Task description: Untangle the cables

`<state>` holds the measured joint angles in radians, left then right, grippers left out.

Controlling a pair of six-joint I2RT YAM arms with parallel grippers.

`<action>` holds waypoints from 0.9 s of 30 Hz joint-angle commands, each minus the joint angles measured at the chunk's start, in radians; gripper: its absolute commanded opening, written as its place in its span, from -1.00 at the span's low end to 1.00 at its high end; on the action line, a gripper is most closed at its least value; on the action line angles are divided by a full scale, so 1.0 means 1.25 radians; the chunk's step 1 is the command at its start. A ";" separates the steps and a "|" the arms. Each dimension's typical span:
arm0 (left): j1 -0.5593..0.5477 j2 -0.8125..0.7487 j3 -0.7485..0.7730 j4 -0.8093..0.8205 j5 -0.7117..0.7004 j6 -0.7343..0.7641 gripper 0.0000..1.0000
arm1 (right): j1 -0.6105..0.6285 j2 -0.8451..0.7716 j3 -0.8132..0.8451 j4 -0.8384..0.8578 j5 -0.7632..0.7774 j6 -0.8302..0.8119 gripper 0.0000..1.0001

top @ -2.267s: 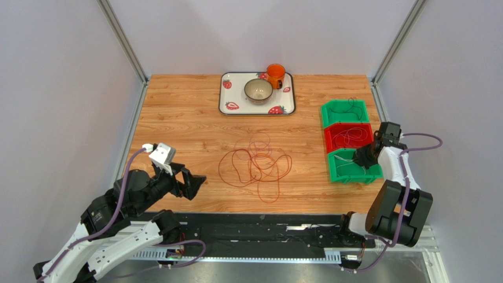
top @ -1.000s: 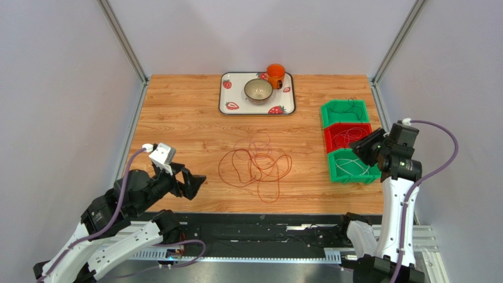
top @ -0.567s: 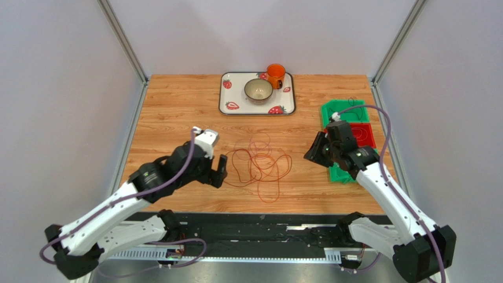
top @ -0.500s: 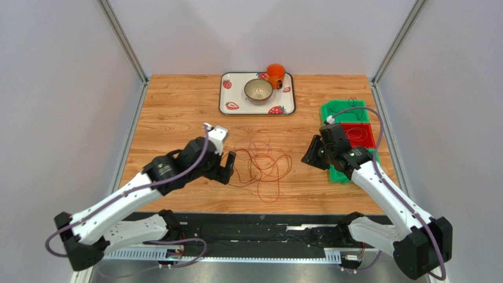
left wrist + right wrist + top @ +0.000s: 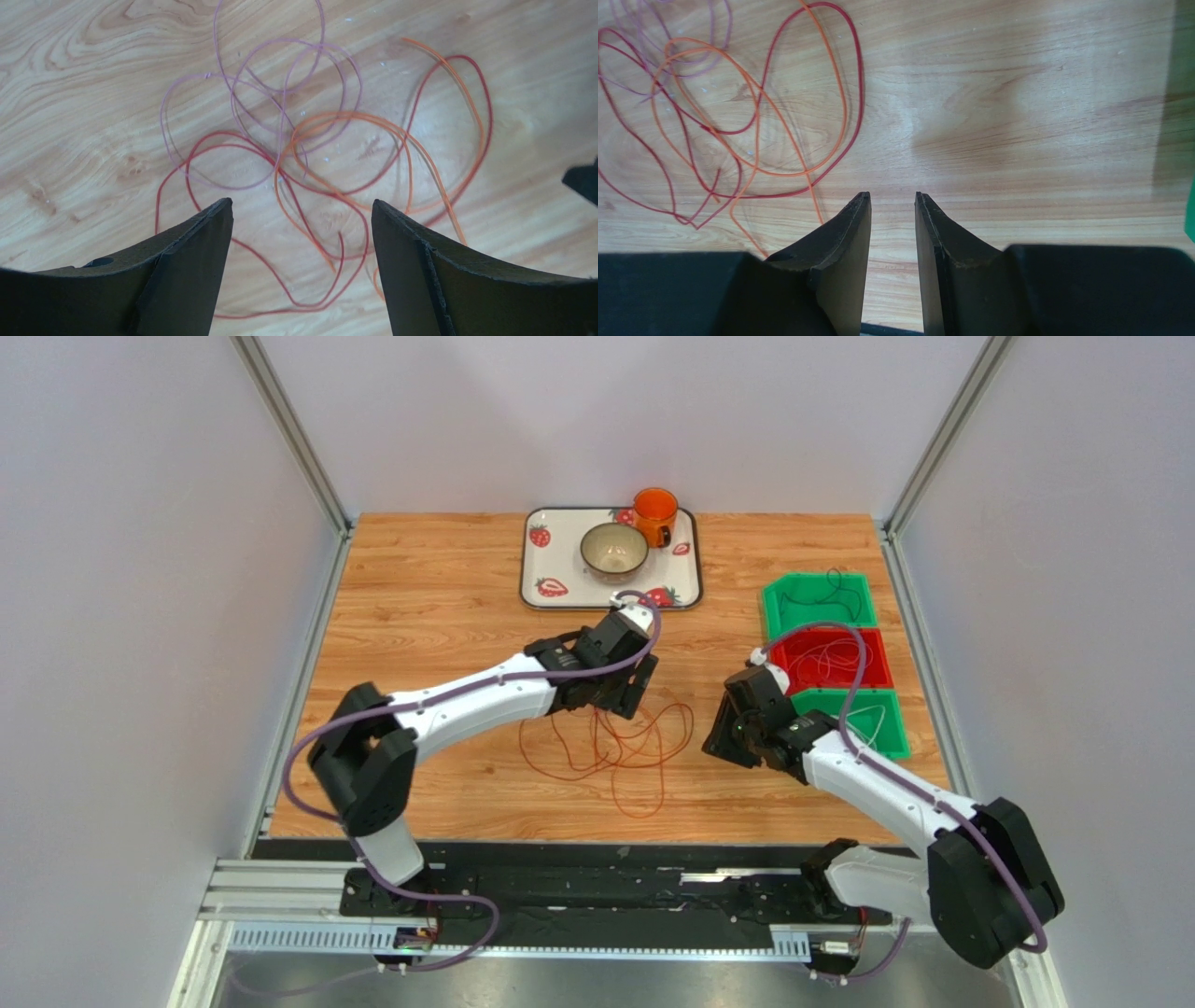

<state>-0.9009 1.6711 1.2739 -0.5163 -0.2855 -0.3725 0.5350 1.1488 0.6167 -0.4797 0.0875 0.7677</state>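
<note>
The cables [image 5: 617,739] lie in a loose tangle of red, orange and pale purple loops on the wooden table's middle. My left gripper [image 5: 617,686] hangs over the tangle's far part. In the left wrist view it [image 5: 300,206] is wide open and empty, with the crossing loops [image 5: 281,168] below and between the fingers. My right gripper [image 5: 720,734] sits just right of the tangle. In the right wrist view it [image 5: 891,197] holds nothing, its jaws a narrow gap apart over bare wood, with the loops [image 5: 758,112] to its upper left.
Three bins stand in a row at the right: far green [image 5: 786,595], red [image 5: 877,672] and near green [image 5: 898,742], each with thin wires inside. A strawberry tray [image 5: 536,577] at the back holds a bowl [image 5: 615,549] and an orange mug [image 5: 654,513].
Both arms have come in to the tangle. The left swung from left of the tangle to above the loops. The right left the bins and moved left, beside the tangle.
</note>
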 commanded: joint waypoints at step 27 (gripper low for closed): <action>0.122 0.292 0.224 -0.034 -0.040 -0.101 0.45 | 0.024 0.102 -0.087 0.264 0.032 -0.045 -0.36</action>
<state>-0.7464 2.0323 1.5177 -0.5388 -0.3218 -0.4576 0.5606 1.2526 0.4870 -0.1883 0.1280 0.7303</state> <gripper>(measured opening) 0.726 0.318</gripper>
